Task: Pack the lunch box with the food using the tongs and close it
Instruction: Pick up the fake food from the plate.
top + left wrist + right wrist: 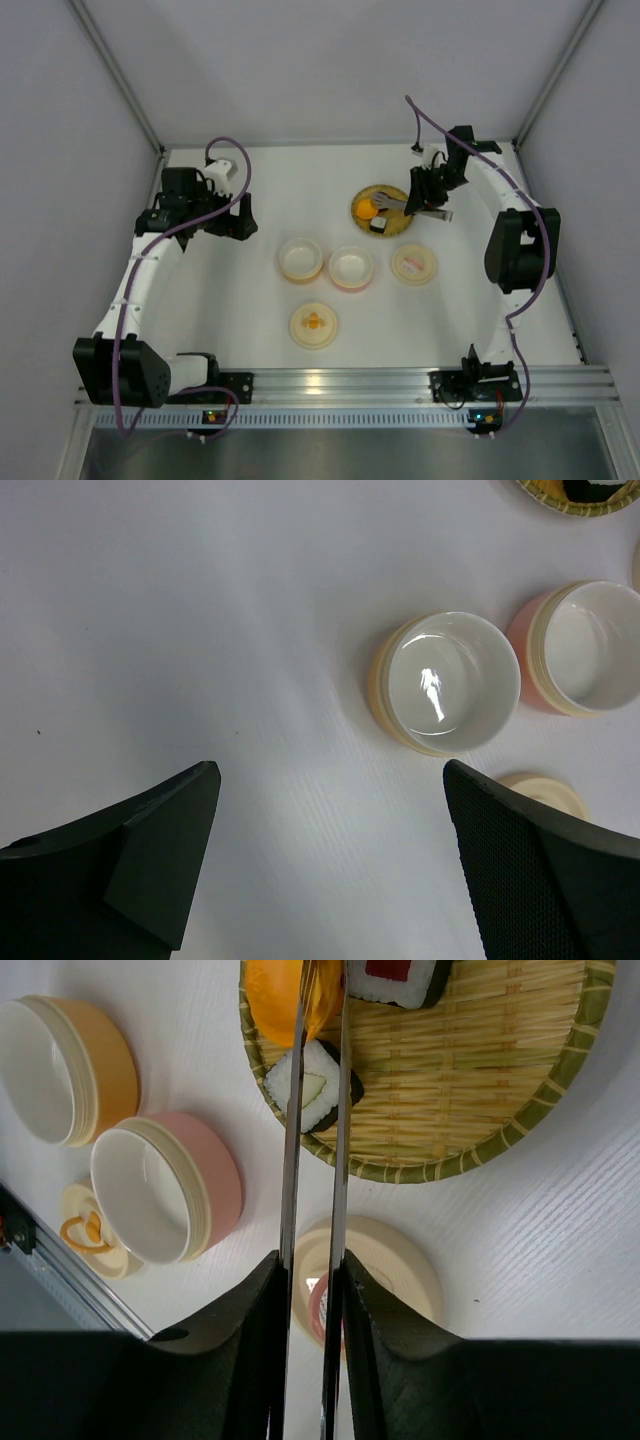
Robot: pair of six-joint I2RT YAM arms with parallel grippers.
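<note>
A: Entry one, right gripper (310, 1265)?
B: Fingers pinched in on the tongs (291, 1160), one on each arm, blades nearly parallel. The blades reach over the orange ball (272, 995) on the woven tray (480, 1090). Tips run off the wrist view; whether they touch the ball I cannot tell.
A: Other food?
B: Same tray: white-centred sushi piece (315, 1085) beneath the blades, red-centred sushi piece (395, 972) beside the ball.
A: Entry two, left gripper (330, 770)?
B: Fingers spread wide over the table (200, 630). Yellow bowl (450, 680) just ahead, pink bowl (590, 645) beside it.
</note>
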